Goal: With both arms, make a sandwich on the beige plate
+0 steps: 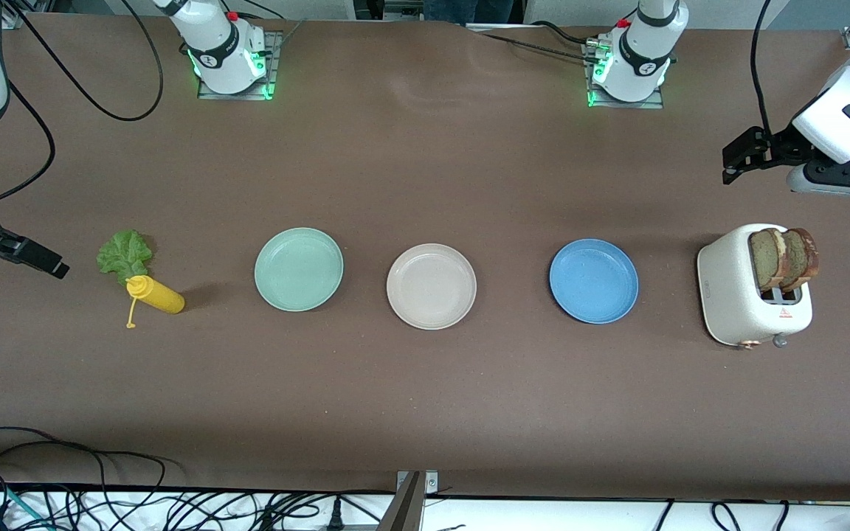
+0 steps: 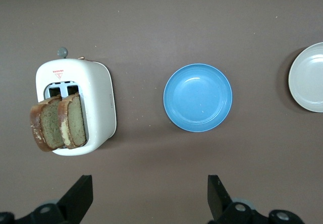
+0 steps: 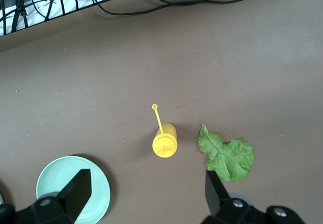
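Front view: the beige plate (image 1: 431,286) sits bare mid-bench; two bread slices (image 1: 783,258) stand in the toaster (image 1: 753,295) toward the left arm's end.

Left wrist view: the left gripper (image 2: 149,196) hovers, fingers wide, empty.

Right wrist view: the right gripper (image 3: 146,193), also wide, hangs near the lettuce leaf (image 3: 227,156). Its limp, flat ruffles could slip a pinch.

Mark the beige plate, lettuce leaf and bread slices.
beige plate (image 1: 431,286): front view, bare centre.
lettuce leaf (image 3: 227,156): right wrist view, middle of the leaf.
bread slices (image 2: 59,121): left wrist view, face of one slice in the toaster.
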`<state>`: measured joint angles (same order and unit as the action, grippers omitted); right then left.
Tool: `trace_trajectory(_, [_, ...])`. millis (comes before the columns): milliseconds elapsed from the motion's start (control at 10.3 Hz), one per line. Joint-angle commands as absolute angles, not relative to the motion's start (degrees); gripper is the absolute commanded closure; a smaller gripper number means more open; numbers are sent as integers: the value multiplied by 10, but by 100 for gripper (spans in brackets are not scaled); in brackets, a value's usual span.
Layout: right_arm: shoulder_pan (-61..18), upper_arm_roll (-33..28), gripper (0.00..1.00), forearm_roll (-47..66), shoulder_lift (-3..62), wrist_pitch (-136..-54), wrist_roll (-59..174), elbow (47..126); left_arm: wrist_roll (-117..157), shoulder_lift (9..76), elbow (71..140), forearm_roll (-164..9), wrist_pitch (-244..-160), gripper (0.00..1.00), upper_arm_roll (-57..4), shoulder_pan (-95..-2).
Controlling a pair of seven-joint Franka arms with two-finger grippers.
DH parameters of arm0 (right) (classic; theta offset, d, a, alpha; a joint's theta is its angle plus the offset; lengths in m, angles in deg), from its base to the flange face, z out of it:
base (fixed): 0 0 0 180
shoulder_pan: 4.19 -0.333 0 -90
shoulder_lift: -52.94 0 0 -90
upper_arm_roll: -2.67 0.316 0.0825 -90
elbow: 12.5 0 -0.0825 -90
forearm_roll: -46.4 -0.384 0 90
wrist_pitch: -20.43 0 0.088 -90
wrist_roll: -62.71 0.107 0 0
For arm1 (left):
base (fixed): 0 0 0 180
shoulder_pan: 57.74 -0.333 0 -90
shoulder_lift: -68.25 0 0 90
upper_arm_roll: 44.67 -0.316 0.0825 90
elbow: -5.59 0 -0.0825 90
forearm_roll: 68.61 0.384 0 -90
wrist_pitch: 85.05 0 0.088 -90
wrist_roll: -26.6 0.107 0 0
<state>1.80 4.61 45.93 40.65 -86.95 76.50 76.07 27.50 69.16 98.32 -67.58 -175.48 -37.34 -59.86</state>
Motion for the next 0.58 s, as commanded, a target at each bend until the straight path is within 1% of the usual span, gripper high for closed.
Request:
trace_trajectory(0, [20,46,0,450,408,-871,771,761,282,684,966,-688,-1742,0,-371,-605])
trace_trajectory(292, [20,46,0,449,406,-871,771,760,284,670,966,-687,-1742,0,-375,-614])
trace_trajectory(487, [20,46,0,450,405,-871,771,761,284,633,966,-686,-1744,0,-375,-654])
